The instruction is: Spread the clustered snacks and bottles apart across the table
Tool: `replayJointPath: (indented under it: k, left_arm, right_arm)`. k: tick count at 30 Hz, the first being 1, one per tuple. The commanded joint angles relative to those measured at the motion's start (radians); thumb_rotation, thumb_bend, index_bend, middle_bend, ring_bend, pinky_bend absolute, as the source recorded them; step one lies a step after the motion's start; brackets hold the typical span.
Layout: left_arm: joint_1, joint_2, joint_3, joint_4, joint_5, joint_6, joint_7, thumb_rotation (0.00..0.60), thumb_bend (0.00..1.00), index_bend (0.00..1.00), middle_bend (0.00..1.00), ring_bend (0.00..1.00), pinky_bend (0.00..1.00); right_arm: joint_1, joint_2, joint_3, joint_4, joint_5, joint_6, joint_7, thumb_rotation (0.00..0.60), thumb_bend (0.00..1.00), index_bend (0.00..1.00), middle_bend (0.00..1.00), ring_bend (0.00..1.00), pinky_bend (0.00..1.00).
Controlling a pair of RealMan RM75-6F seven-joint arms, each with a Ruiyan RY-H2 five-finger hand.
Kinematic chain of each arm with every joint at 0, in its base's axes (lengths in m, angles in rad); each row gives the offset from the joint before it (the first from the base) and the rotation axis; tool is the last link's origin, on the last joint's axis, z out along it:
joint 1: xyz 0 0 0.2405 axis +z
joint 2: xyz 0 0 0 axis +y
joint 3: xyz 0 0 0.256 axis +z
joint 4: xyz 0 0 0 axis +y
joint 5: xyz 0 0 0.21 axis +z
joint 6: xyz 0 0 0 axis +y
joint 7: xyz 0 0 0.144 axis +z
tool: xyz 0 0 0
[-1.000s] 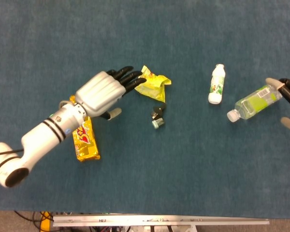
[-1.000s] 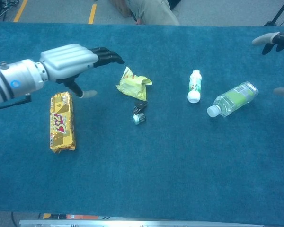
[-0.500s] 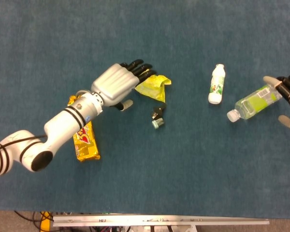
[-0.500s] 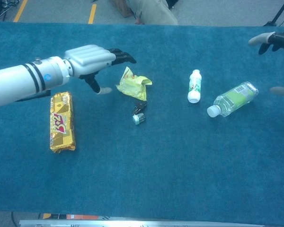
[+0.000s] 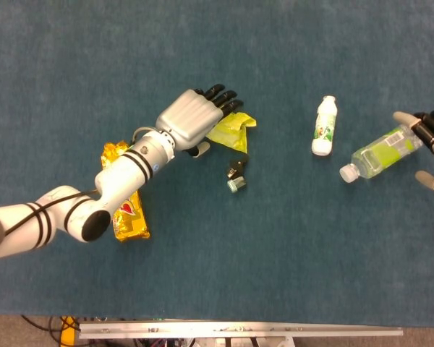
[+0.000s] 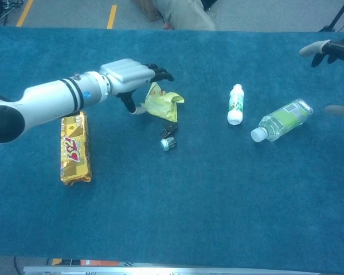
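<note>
My left hand (image 5: 194, 118) (image 6: 131, 77) hovers open over the left end of a crumpled yellow snack bag (image 5: 233, 131) (image 6: 163, 102), fingers spread above it. A small dark object with a pale cap (image 5: 236, 176) (image 6: 168, 139) lies just below the bag. A yellow snack bar (image 5: 127, 210) (image 6: 74, 148) lies to the left, partly under my left forearm in the head view. A small white bottle (image 5: 323, 126) (image 6: 235, 105) and a clear green-labelled bottle (image 5: 382, 152) (image 6: 281, 120) lie on their sides to the right. My right hand (image 5: 432, 144) (image 6: 332, 54) is open at the right edge, beside the clear bottle's base.
Blue carpet covers the table (image 5: 217, 275) (image 6: 178, 212). A metal rail (image 5: 239, 330) runs along the front edge. A person's legs (image 6: 180, 12) and yellow floor lines show beyond the far edge.
My left hand has swept right and away from me, from beside the snack bar to over the yellow bag's left end. My right hand has hardly moved.
</note>
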Motion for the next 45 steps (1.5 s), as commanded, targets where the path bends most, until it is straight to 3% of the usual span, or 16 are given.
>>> replayJointPath:
  k: [1, 14, 24, 29, 35, 45]
  left_arm:
    - [-0.017, -0.025, 0.011, 0.03, -0.022, -0.007, 0.031, 0.6, 0.32, 0.12, 0.08, 0.03, 0.26]
    - [-0.044, -0.088, 0.026, 0.064, -0.087, 0.002, 0.083, 0.6, 0.32, 0.22, 0.14, 0.12, 0.27]
    - [-0.015, -0.122, 0.027, 0.096, -0.028, 0.034, 0.0, 0.6, 0.32, 0.39, 0.36, 0.36, 0.37]
    - [0.003, -0.12, 0.031, 0.104, 0.006, 0.051, -0.037, 0.6, 0.32, 0.41, 0.42, 0.41, 0.41]
    - [0.021, -0.086, 0.035, 0.085, 0.024, 0.058, -0.057, 0.6, 0.32, 0.42, 0.43, 0.42, 0.41]
    - [0.089, 0.057, 0.068, -0.04, 0.085, 0.136, -0.067, 0.6, 0.32, 0.42, 0.43, 0.42, 0.41]
  right_arm:
    - [0.0, -0.001, 0.0, 0.003, 0.004, -0.001, 0.001, 0.6, 0.0, 0.22, 0.38, 0.36, 0.54]
    - [-0.001, -0.002, 0.002, 0.015, 0.015, 0.0, 0.01, 0.6, 0.0, 0.22, 0.38, 0.36, 0.54]
    - [-0.005, -0.002, 0.003, 0.018, 0.021, 0.007, 0.016, 0.6, 0.0, 0.22, 0.38, 0.36, 0.54]
    - [-0.006, -0.003, 0.005, 0.017, 0.025, 0.011, 0.018, 0.6, 0.0, 0.22, 0.38, 0.36, 0.54]
    - [-0.006, -0.005, 0.007, 0.014, 0.027, 0.013, 0.016, 0.6, 0.0, 0.22, 0.38, 0.36, 0.54]
    - [-0.008, -0.007, 0.007, 0.008, 0.021, 0.021, 0.019, 0.6, 0.0, 0.22, 0.38, 0.36, 0.54]
